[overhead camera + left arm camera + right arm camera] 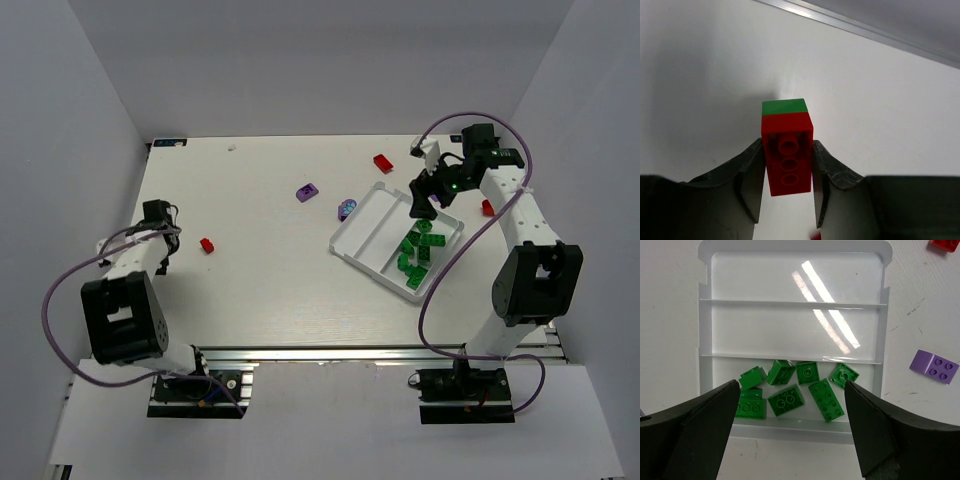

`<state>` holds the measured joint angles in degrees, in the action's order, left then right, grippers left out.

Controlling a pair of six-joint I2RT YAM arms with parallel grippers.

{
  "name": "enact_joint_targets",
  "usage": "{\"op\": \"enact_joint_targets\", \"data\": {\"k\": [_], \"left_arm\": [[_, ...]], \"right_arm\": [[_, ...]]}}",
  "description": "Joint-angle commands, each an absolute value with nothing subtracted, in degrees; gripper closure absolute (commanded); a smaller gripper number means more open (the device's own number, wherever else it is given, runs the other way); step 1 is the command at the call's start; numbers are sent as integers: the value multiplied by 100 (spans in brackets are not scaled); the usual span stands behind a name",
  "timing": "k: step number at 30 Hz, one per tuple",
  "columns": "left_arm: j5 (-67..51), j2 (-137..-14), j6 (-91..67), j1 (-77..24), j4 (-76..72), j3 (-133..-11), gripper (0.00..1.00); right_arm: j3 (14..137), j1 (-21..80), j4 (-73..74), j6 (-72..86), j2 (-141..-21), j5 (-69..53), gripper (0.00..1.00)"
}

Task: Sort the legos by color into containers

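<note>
My left gripper (787,150) is shut on a red lego (788,150). Its hollow underside faces the wrist camera and a green piece (784,106) sits on its far end. From above, the left gripper (160,235) is near the table's left edge and the held lego is hidden. The white tray (345,240) lies right of centre, with several green legos (418,250) in its right-hand container. Above them my right gripper (425,205) hangs open and empty. In the right wrist view the green legos (785,400) fill the nearest container and the other two containers (790,327) are bare.
Loose legos lie on the table: a red one (207,245) right of the left gripper, a purple one (307,191), a purple-blue one (347,208) at the tray's corner, a red one (383,163) behind the tray, and another red one (487,207) by the right arm.
</note>
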<state>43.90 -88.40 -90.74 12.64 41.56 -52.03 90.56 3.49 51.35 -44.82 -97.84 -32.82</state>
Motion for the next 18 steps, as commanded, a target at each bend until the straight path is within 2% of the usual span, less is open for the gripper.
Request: {"op": "enact_joint_targets", "data": {"k": [1,4,6,9,12,13,14,15,16,17,18], "left_arm": [[3615,-7930,-7591,1283,3028,-5063,100],[2350,-7305,-6457,1266,2350,-4966,100],[1112,-6883,-5892,1248,2058,-4940,100],[-654,-6233,-5222,1161,1514,-4678,100],[-2269,-5593,-5150,950,513,-4282,100],[-2598,-5477,-5307,836,-265,-3967,100],[-2819,-5389,-5396,504,-603,-3816,100],[-3178,-5318,-5492,292,-954,-3675,100],[-3338,-5335,-5685,46,-1802,-3404,100],[-3462,-5370,-5774,-678,-2254,-3297,100],[-3532,-5431,-5809,-1025,-2581,-3244,100]], "right_arm": [[9009,544,5326,-4709,-9274,-3498,11],[8606,886,5134,-4974,-8835,-3428,11],[8098,1063,4818,-5054,-8562,-3314,11],[7185,1151,3089,-3844,-7920,-3147,11],[7075,1160,2749,-3383,-7734,-3724,13],[7484,1160,3047,-3436,-7995,-4144,44],[7741,1160,3337,-3402,-8189,-4862,70],[7978,1160,3749,-3079,-8365,-5182,100],[8381,1169,3883,-2833,-8741,-5447,100],[8533,1178,3954,-2534,-8910,-5849,100],[8639,1239,3946,-1913,-9034,-5993,83]]}}
